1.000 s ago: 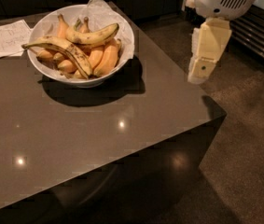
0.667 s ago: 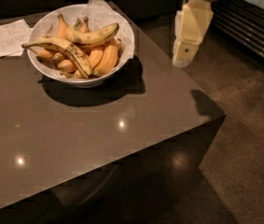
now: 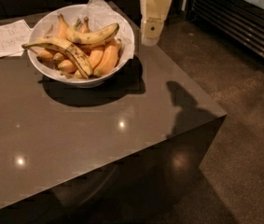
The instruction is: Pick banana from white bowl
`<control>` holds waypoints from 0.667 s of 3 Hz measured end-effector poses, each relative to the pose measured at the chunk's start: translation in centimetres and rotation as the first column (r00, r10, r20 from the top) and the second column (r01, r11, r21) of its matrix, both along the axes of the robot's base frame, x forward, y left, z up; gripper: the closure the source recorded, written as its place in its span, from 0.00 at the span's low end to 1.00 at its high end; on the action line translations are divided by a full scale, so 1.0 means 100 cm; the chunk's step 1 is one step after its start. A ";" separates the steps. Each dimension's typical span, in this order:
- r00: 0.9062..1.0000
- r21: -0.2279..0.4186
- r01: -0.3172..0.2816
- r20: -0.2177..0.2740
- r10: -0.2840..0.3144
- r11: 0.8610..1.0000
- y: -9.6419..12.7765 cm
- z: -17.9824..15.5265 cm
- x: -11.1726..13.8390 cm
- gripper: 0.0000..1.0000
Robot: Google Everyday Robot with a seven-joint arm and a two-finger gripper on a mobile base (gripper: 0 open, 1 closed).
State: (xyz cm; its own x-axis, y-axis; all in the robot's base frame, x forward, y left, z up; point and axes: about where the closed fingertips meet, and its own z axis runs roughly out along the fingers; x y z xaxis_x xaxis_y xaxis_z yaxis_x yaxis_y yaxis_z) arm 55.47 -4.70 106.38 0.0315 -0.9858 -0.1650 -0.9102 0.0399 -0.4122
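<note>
One white bowl (image 3: pixel 78 81) on one dark table (image 3: pixel 99 148), one plump yellow banana (image 3: pixel 92 35) lying atop the bowl's pile, one long spotted banana (image 3: pixel 62 47) touching it, one gripper (image 3: pixel 150 33) hanging right of the bowl, nothing visibly held, degree of opening cannot be told.

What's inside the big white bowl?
Bananas fill the white bowl: the banana, plump and yellow, lies on top, beside a long spotted banana, over shorter orange bananas. They cover the bowl's bottom. The gripper hangs outside the bowl, near the table's far edge.
</note>
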 end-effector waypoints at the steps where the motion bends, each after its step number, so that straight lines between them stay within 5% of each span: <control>1: 1.000 0.028 -0.007 0.006 0.007 1.000 0.005 -0.005 0.011 0.00; 2: 0.998 0.041 -0.058 -0.011 0.059 0.997 0.024 -0.009 0.031 0.00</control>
State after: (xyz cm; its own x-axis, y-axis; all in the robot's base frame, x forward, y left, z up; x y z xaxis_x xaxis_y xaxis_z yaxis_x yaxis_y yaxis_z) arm 58.54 -2.26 105.47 0.0865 -0.9749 -0.2054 -0.9163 0.0030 -0.4004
